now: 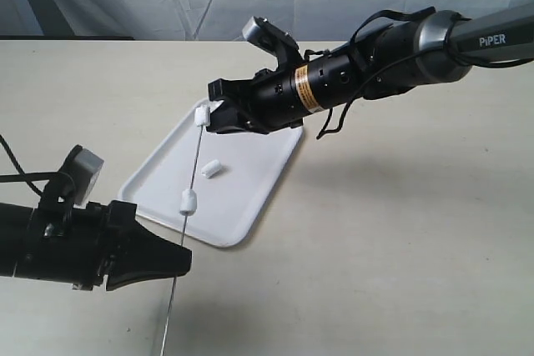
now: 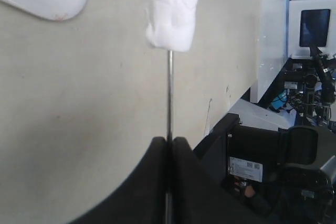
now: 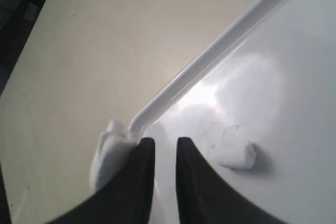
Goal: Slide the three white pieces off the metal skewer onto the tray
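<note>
left tool [image 2: 169, 141] clamped tight | right tool [image 3: 165, 142] slightly parted

Glossy white plastic tray [image 1: 250, 177], thin metal skewer [image 2: 169, 93], matt beige table [image 1: 400, 223]

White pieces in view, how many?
3 white pieces: one at the metal skewer tip beside the right gripper, one lower on it, one loose on the tray. None apparently hidden.

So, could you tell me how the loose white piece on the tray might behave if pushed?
The piece looks puffy, so probably light and squashy. Lying sideways on the glossy tray, it may roll or slide easily.
</note>
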You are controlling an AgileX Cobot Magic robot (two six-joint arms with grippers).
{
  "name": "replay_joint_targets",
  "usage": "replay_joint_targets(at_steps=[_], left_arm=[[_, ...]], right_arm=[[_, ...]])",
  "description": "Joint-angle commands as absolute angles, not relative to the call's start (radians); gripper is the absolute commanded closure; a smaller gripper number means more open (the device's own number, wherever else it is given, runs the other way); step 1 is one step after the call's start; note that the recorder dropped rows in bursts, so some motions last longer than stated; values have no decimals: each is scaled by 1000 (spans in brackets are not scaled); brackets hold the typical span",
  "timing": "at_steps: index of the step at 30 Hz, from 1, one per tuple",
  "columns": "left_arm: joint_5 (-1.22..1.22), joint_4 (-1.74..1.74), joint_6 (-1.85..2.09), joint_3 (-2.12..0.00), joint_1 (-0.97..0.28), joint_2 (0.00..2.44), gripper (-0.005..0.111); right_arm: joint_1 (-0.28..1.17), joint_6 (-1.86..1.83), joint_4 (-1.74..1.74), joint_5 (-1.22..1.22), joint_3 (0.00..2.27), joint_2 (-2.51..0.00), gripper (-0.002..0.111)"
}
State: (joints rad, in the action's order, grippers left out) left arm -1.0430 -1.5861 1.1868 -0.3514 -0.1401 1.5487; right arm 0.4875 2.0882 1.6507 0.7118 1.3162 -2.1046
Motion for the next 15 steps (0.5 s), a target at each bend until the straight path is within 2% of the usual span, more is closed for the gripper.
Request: replay_joint_targets(at_steps=[1,9,15], left_arm=[[-1072,-1577,1196,-344,-138,1547,107],[-1070,-1563,1188,-316,-138,1547,107],[-1029,-1575,1190,-297,-138,1547,107]], right_arm=[[489,2112,1645,633,1322,-2104,93],[489,2112,1640,545,1322,-2104,93],[489,2096,1647,592,1322,-2104,93]])
